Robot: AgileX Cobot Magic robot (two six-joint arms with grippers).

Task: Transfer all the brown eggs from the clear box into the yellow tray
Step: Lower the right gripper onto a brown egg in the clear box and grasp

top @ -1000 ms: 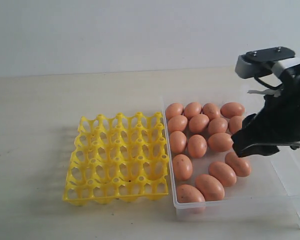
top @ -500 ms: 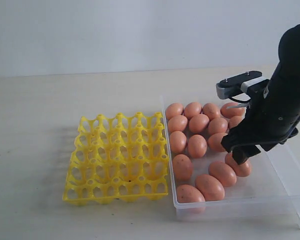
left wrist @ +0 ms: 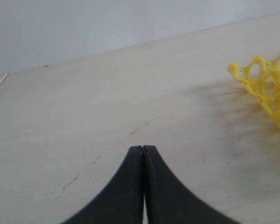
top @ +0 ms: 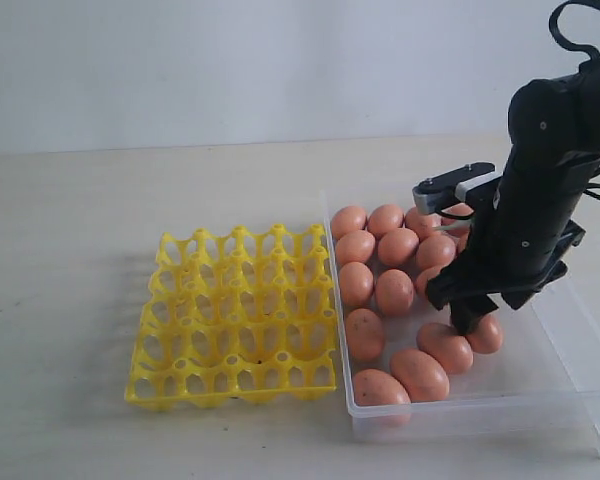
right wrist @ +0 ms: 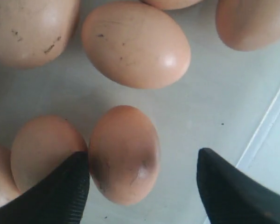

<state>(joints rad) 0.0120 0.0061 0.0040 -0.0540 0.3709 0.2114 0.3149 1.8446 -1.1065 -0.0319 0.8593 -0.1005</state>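
1. Exterior view: right gripper (top: 464, 322) points steeply down into the clear box (top: 570, 395), arm hunched over the brown eggs (top: 394, 291). Every egg sits in the box, none in the yellow tray (top: 235, 300) alongside.
2. Left wrist view: left gripper (left wrist: 143, 148) pinched together, held well above the table (left wrist: 84, 116), off to the side of the tray.
3. Right wrist view: jaws spread wide around one egg (right wrist: 123, 154), one finger (right wrist: 60, 186) crowding its neighbour (right wrist: 42, 147). Best to centre first, then squeeze gently so nothing cracks.

Smooth brown eggs (top: 394, 292), glossy plastic yellow tray (top: 172, 250), plastic clear box (top: 540, 372)
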